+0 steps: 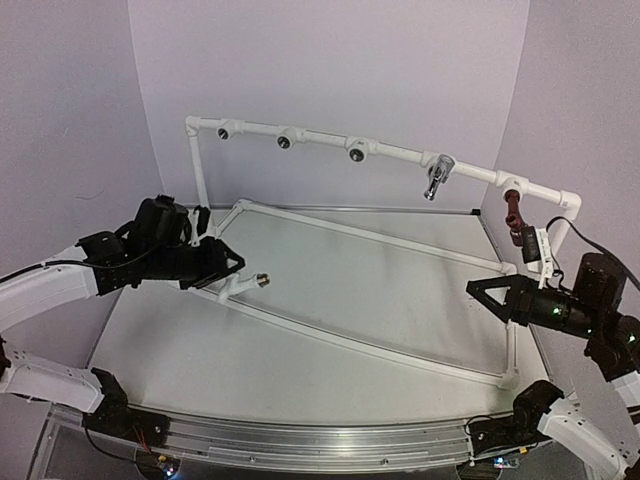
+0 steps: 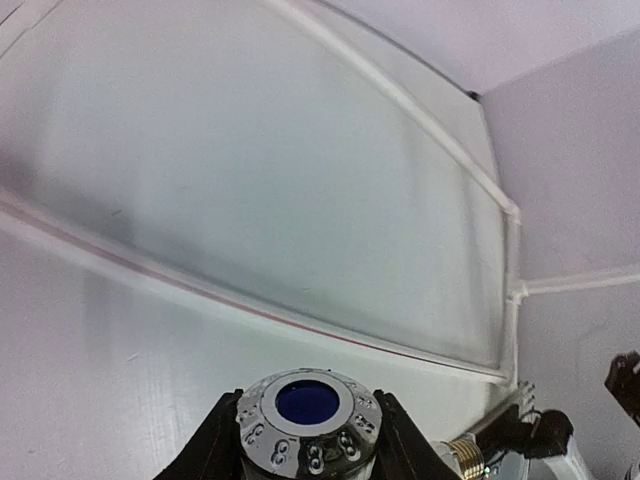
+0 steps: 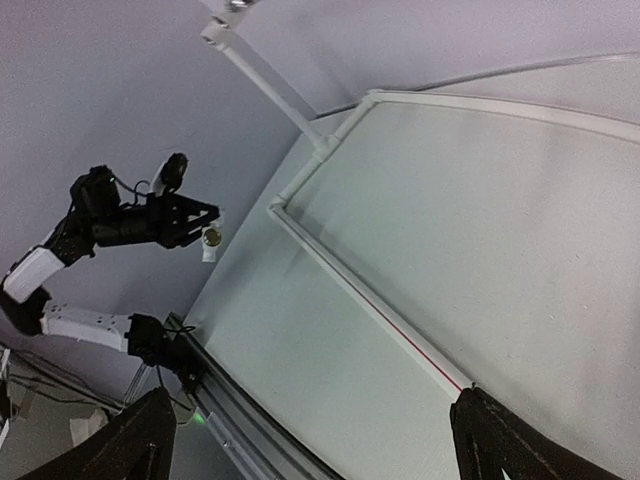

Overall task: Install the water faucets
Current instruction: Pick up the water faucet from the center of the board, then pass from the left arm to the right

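Looking down from top cam: L gripper (image 1: 232, 272) clamped on white faucet (image 1: 250, 281), held at left side of table (image 1: 380, 270), brass threaded end pointing right. Silver faucet (image 1: 435, 180) & red-brown faucet (image 1: 512, 208) hang from top rail of PVC frame (image 1: 400, 152), toward its right end; three tee sockets (image 1: 285, 141) to their left show dark holes. R gripper (image 1: 482, 298) spread wide, nothing in it, near right table edge. L wrist cam: fingers (image 2: 215, 450) pinch faucet's round silvery head w/ blue centre, brass thread at lower right. R wrist cam: R fingers (image 3: 520, 440) far apart, bare table btwn; L gripper w/ faucet seen far off at left.
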